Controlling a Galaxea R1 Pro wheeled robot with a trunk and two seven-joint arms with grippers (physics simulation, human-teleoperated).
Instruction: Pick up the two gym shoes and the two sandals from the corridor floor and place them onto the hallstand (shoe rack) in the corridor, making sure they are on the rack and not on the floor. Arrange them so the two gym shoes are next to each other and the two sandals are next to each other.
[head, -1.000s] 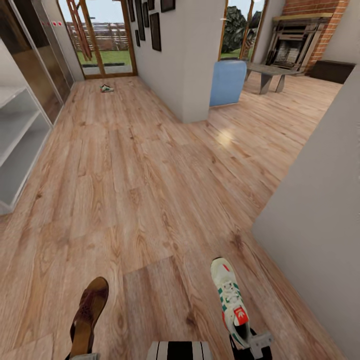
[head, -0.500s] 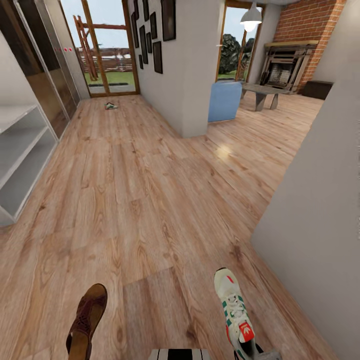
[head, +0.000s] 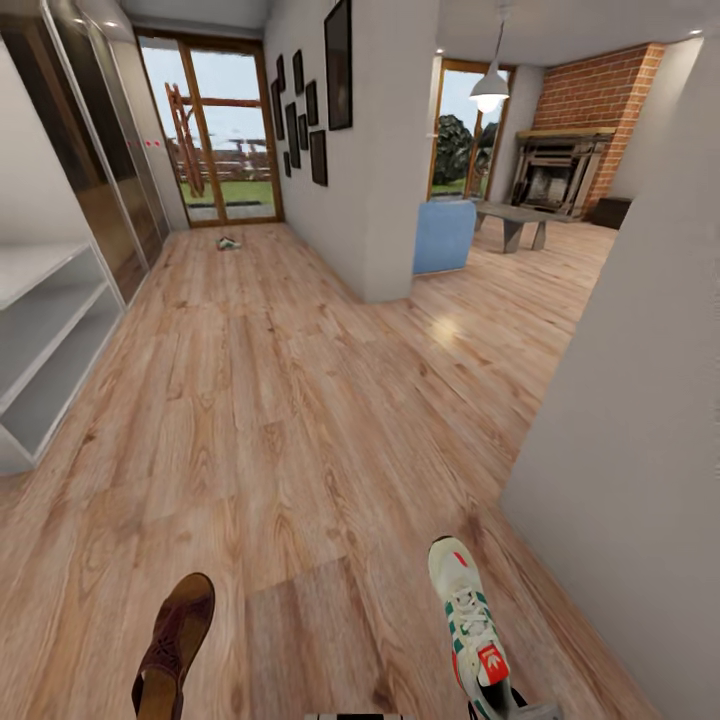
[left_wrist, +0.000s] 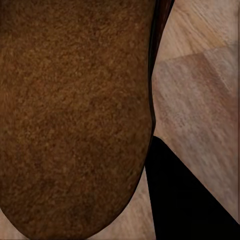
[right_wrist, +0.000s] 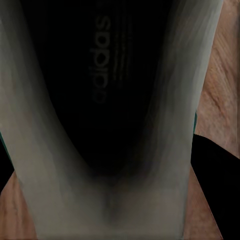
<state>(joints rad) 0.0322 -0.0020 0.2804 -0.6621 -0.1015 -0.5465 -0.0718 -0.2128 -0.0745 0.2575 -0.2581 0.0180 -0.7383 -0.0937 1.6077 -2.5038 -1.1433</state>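
The right end effector (head: 515, 708) is showing at the bottom edge of the head view, gripping the heel of a gym shoe (head: 468, 625) whose toe is pointing forward above the corridor floor (head: 300, 400). In the right wrist view the shoe's dark inside (right_wrist: 100, 85) is sitting close to the camera, its pale collar running down either side. The left arm is carrying a brown sandal (head: 175, 650) at the lower left, toe forward; the left wrist view is looking onto its brown surface (left_wrist: 75, 115). I cannot tell how the left end effector's fingers are standing. Farther out, a pale shelf unit (head: 45, 350) is standing along the left wall. A second gym shoe (head: 228, 243) is lying far down the corridor near the glass door (head: 215, 140).
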